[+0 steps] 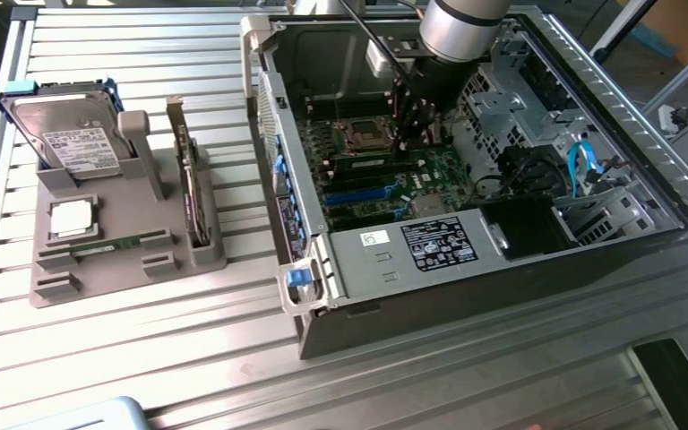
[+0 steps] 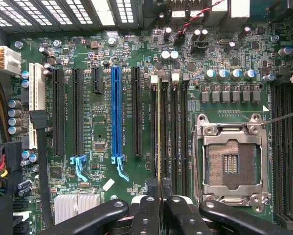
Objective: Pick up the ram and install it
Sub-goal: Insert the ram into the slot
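In the wrist view the ram (image 2: 159,132) shows edge-on as a thin yellowish-green line, running along the memory slot furthest from the CPU socket (image 2: 232,161). My gripper (image 2: 159,190) is shut on its near end, with the black fingers (image 2: 147,208) pressed close on either side. Whether the stick is seated in the slot cannot be told. The other memory slots (image 2: 178,132) beside it stand bare. In the exterior view my gripper (image 1: 419,121) reaches down into the open computer case (image 1: 320,269), just beside the CPU socket (image 1: 365,136) on the motherboard.
A grey holder (image 1: 117,269) at the exterior view's left carries a silver hard drive (image 1: 69,143), an upright expansion card (image 1: 186,179), a square chip (image 1: 72,218) and a thin green strip (image 1: 117,243). Expansion slots (image 2: 116,112), cables (image 2: 41,161) and the drive cage (image 1: 523,90) surround the gripper.
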Robot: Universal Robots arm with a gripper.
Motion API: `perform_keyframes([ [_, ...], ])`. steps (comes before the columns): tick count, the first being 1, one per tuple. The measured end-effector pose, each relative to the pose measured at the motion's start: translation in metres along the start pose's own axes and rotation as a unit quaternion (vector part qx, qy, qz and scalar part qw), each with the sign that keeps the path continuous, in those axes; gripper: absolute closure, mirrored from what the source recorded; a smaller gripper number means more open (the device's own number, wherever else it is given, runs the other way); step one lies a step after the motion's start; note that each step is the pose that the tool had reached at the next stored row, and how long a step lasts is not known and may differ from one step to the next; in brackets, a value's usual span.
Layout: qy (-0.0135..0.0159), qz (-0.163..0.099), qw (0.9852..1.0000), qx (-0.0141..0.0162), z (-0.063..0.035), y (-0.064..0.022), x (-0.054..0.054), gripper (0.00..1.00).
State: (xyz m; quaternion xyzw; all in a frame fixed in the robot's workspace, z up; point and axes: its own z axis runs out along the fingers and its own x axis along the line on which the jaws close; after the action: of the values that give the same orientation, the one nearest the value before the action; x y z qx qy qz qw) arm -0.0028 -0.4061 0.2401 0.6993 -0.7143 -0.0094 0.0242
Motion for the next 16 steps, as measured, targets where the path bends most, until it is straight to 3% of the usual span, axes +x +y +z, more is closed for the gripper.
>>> perform_keyframes([
  [16, 0.0004, -0.006, 1.0, 0.0001, 0.0002, 0.0, -0.0004, 0.88],
])
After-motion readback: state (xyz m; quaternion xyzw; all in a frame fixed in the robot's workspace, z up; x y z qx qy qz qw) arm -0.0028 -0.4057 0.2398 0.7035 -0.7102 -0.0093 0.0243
